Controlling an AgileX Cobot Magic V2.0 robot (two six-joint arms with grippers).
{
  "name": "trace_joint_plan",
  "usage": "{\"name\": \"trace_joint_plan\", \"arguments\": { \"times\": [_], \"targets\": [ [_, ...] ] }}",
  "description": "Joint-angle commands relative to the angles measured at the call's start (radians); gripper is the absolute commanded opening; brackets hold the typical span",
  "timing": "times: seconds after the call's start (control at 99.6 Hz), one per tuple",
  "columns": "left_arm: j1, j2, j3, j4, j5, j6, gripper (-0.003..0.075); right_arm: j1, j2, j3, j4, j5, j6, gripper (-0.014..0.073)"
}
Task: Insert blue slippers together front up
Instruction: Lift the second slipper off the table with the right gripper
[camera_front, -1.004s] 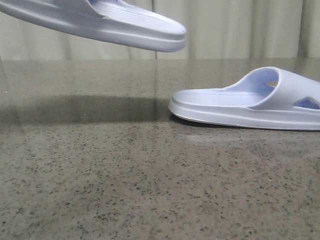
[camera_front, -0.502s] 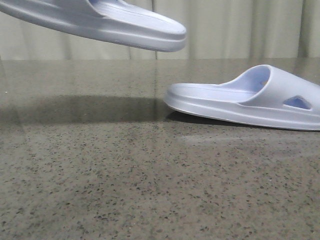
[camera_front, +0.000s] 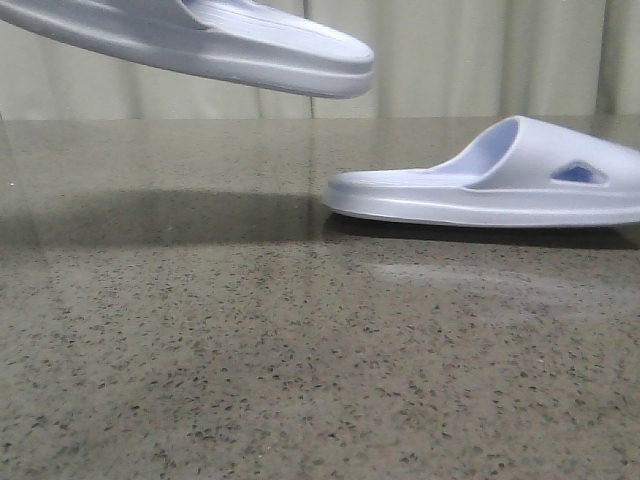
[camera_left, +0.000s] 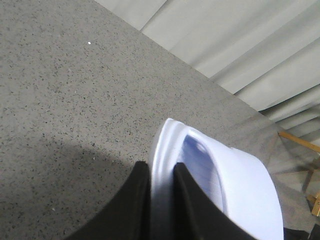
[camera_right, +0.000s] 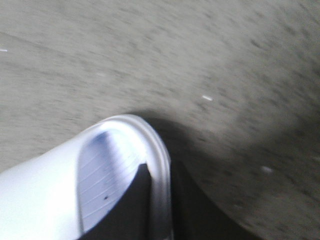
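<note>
Left gripper (camera_left: 161, 187) clamps the rim of left slipper (camera_front: 215, 45), airborne above counter (camera_front: 250, 340). Right gripper (camera_right: 161, 210) pinches right slipper (camera_front: 500, 180) low near counter's right edge. Heels face each other, long axes roughly collinear.

No readable text, label or number shows anywhere.

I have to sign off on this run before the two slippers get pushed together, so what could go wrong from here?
1. Each slipper is pinched only by a thin edge of its sole: the left slipper and the right slipper could twist or slip in the jaws.
2. In the front view the left slipper hangs high while the right one sits just above the table, so they might meet misaligned.
3. The right wrist view is blurred; fast motion may loosen that grip.
</note>
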Motion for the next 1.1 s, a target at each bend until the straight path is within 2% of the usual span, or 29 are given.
{"name": "trace_joint_plan", "arguments": {
  "times": [0.0, 0.341, 0.632, 1.094],
  "targets": [
    [0.003, -0.016, -0.029, -0.052, -0.015, -0.003, 0.0017, 0.0, -0.05, -0.081, -0.007, -0.028, -0.038, -0.0083],
    [0.003, -0.016, -0.029, -0.071, -0.015, -0.003, 0.0017, -0.002, -0.082, -0.249, -0.009, -0.067, -0.09, -0.0083],
    [0.003, -0.016, -0.029, -0.104, 0.019, -0.003, 0.0017, -0.002, -0.082, -0.371, -0.016, -0.046, -0.109, -0.0083],
    [0.003, -0.016, -0.029, -0.19, 0.07, 0.005, 0.0017, -0.002, -0.082, -0.382, -0.056, 0.035, -0.117, -0.0083]
  ]
}}
